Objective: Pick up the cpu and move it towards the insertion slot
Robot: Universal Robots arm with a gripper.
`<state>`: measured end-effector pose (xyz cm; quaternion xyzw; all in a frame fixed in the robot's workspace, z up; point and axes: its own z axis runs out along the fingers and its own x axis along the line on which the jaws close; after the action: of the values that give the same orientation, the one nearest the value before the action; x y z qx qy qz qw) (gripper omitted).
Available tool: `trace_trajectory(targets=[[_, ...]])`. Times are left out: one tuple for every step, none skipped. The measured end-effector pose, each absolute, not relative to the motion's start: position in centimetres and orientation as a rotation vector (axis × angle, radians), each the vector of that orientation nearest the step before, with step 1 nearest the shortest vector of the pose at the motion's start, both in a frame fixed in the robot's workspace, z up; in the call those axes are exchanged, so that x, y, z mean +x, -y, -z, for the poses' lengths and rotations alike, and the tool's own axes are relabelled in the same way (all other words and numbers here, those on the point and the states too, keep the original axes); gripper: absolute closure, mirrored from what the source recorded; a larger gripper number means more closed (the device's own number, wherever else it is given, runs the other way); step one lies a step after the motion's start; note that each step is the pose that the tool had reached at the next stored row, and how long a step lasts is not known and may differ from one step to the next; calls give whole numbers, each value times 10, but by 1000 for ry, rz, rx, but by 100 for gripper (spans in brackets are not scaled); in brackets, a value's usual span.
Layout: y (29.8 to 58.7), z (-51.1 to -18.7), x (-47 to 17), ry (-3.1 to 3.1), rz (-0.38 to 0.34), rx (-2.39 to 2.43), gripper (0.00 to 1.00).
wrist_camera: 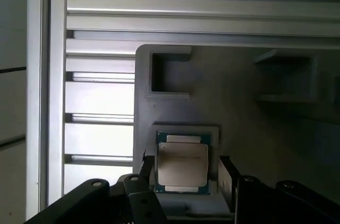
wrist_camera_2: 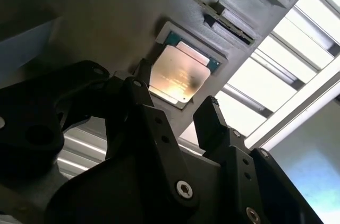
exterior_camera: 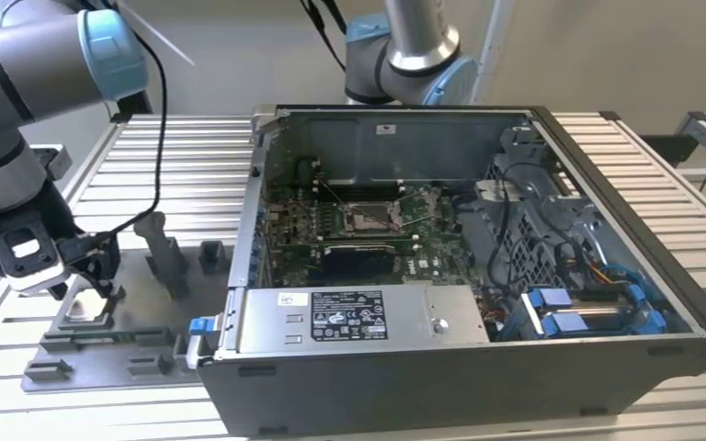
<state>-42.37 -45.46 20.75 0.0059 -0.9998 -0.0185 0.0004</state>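
Exterior view. The gripper [exterior_camera: 69, 280] is lowered over the grey tray [exterior_camera: 108, 347], which lies on the slatted table [exterior_camera: 181, 156] at the exterior view's left of the open computer case [exterior_camera: 451, 367]. The cpu [exterior_camera: 87, 310] is seated flat in the tray, directly under the gripper. A tall tray post [exterior_camera: 163, 253] and the case's side wall stand between the gripper and the insertion slot [exterior_camera: 371, 216]. The slot is set in the green motherboard [exterior_camera: 433, 243], well apart from the cpu, and is uncovered from above.

Second wrist view. The cpu [wrist_camera_2: 178, 75] is held in a square recess of the tray [wrist_camera_2: 106, 17], close to the tray's edge, with table slats [wrist_camera_2: 276, 65] beyond. The fingers [wrist_camera_2: 212, 120] are spread apart, with the cpu seen between their tips.

First wrist view. The cpu [wrist_camera: 183, 163] is flanked by the two fingers [wrist_camera: 146, 168], one along each side. No clamping is visible. Empty tray pockets [wrist_camera: 164, 72] lie past the cpu.
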Motion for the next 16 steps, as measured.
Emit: trace_trajectory(targets=[[455, -206, -424, 3140, 58, 18, 0], [455, -205, -424, 3140, 58, 18, 0], [455, -204, -424, 3140, 58, 18, 0], [455, -203, -424, 3140, 58, 18, 0], [455, -202, -424, 3140, 58, 18, 0], [455, -201, -424, 3140, 58, 18, 0], [455, -200, -424, 3140, 58, 18, 0], [455, -199, -424, 3140, 58, 18, 0], [455, -197, -425, 3140, 58, 18, 0], [455, -196, -425, 3140, 58, 18, 0], [455, -195, -425, 3140, 58, 19, 0], [455, -194, -425, 3140, 58, 19, 0], [455, -194, -425, 3140, 58, 19, 0], [455, -193, -425, 3140, 58, 20, 0], [455, -192, -425, 3140, 58, 20, 0], [455, -191, -425, 3140, 58, 21, 0]])
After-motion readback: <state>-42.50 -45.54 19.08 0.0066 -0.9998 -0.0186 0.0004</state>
